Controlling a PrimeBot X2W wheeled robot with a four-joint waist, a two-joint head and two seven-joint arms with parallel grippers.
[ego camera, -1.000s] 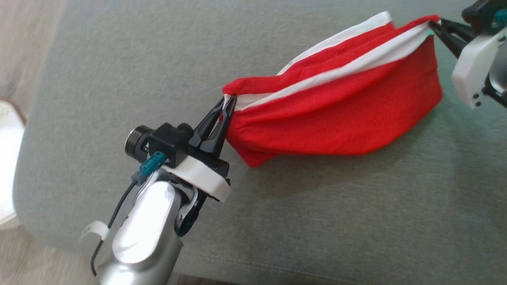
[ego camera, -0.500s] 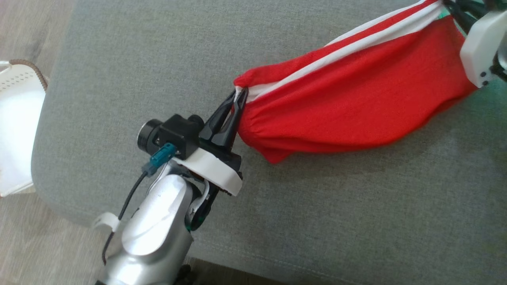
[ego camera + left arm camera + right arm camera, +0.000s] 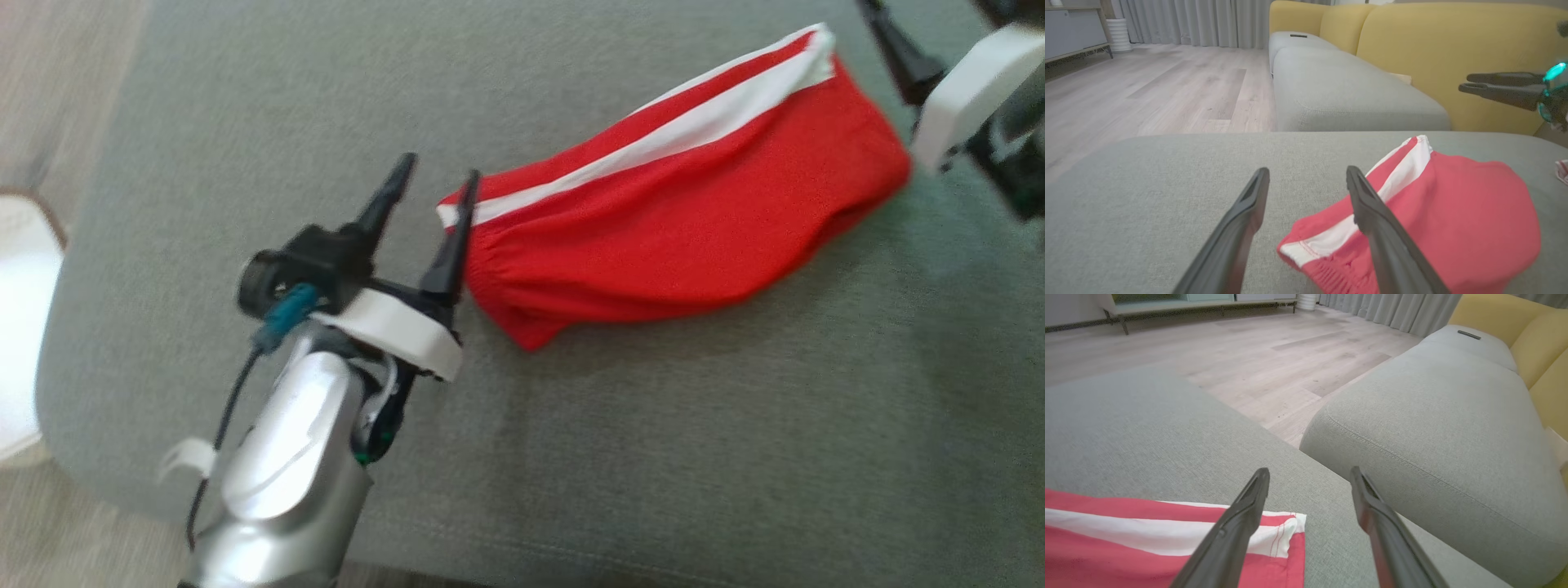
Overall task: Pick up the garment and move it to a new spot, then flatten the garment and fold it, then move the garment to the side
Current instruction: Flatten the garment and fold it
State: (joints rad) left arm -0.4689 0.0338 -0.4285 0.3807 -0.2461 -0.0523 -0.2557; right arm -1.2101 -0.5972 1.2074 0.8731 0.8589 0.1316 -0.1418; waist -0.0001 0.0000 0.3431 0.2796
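The red garment (image 3: pixel 678 220) with a white stripe lies loose on the grey cushion (image 3: pixel 653 457), stretched from centre to upper right. My left gripper (image 3: pixel 438 167) is open at its lower-left end, and the right finger (image 3: pixel 453 245) touches the cloth edge. In the left wrist view the left gripper (image 3: pixel 1307 170) holds nothing, with the garment (image 3: pixel 1453 212) under and right of its right finger. My right gripper (image 3: pixel 1309 470) is open just above the striped corner of the garment (image 3: pixel 1147 535). One of its dark fingers (image 3: pixel 898 51) shows beyond the garment's upper-right end.
A white object (image 3: pixel 16 343) stands on the floor off the cushion's left edge. A second grey cushion (image 3: pixel 1433 416) lies across a gap, with a yellow sofa back (image 3: pixel 1453 53) behind. Wooden floor (image 3: pixel 1147 90) lies beyond. A small red-and-white cloth (image 3: pixel 1562 171) lies at the far right.
Both grippers have opened and let go of the garment's two ends. The garment, held taut between them before, now rests slack on the cushion. The head camera has shifted slightly.
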